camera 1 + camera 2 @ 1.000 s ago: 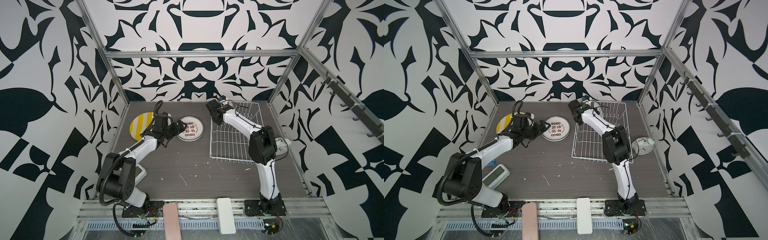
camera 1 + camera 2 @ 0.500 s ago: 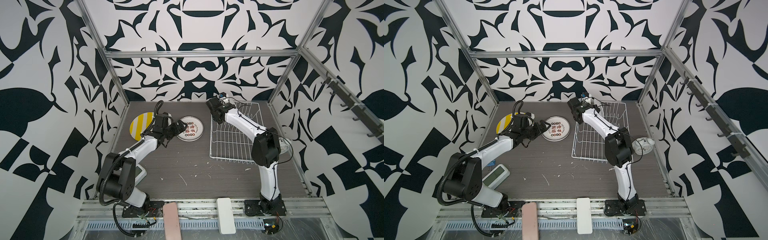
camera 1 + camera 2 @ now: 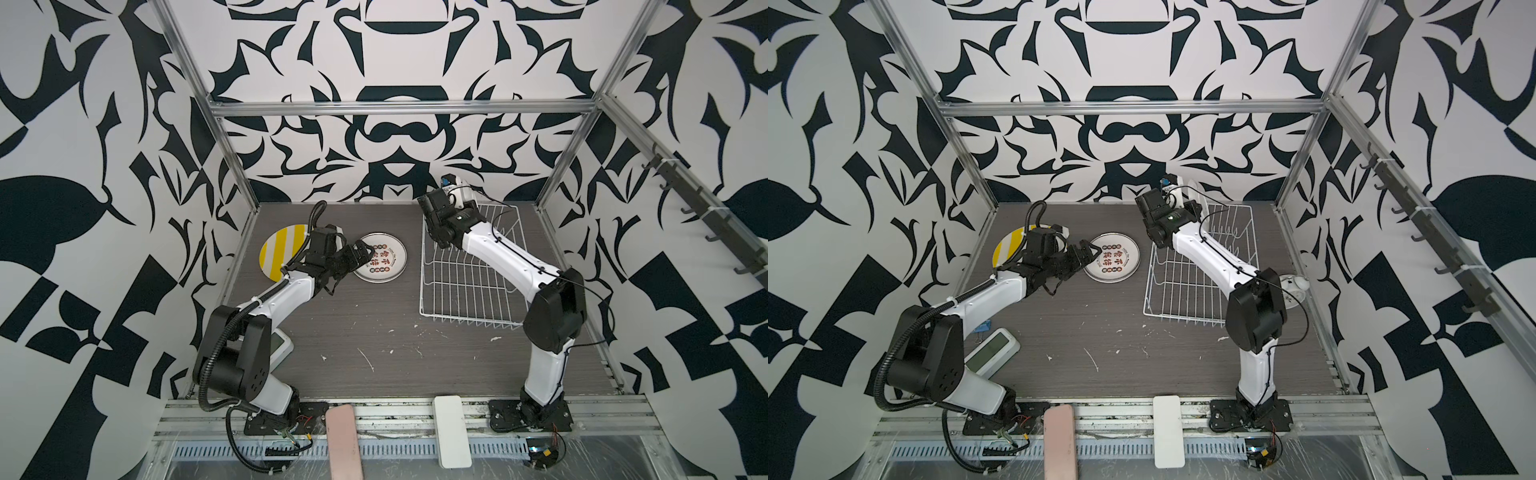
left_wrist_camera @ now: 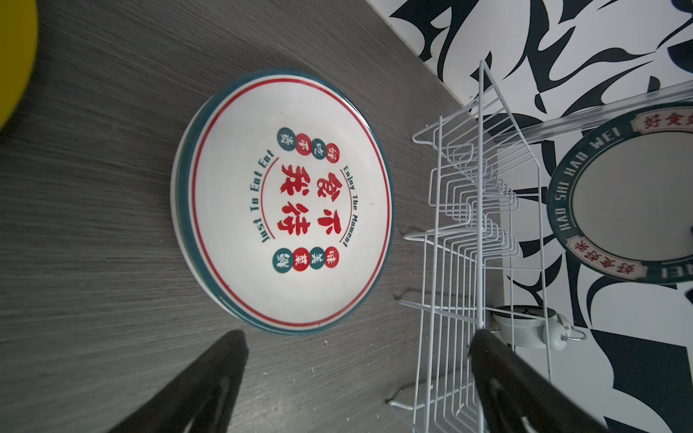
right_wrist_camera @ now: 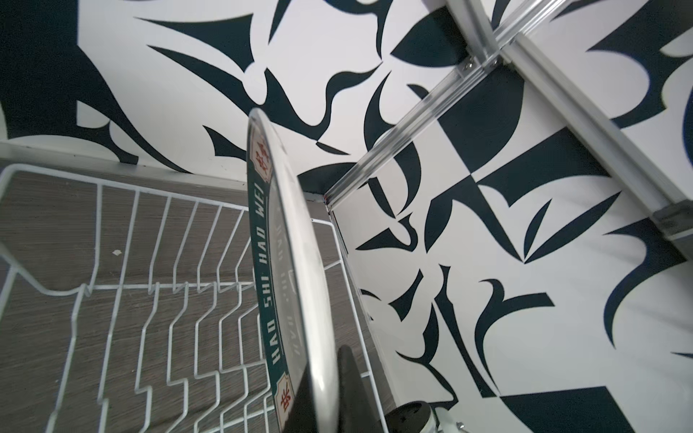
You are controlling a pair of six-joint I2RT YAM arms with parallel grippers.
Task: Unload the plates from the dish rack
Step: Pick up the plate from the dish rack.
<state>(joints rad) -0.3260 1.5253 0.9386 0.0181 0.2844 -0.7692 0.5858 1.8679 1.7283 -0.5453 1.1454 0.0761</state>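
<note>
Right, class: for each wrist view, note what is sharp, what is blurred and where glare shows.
Left wrist view: flat plate sharp, lettering readable; the fingers dark and soft. Right wrist view: held plate edge-on, near rim blurred with a pale glare streak; dish rack wires crisp.

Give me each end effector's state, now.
Left end effector: open, holding nothing.
Right end effector: shut on the green-rimmed plate.
</note>
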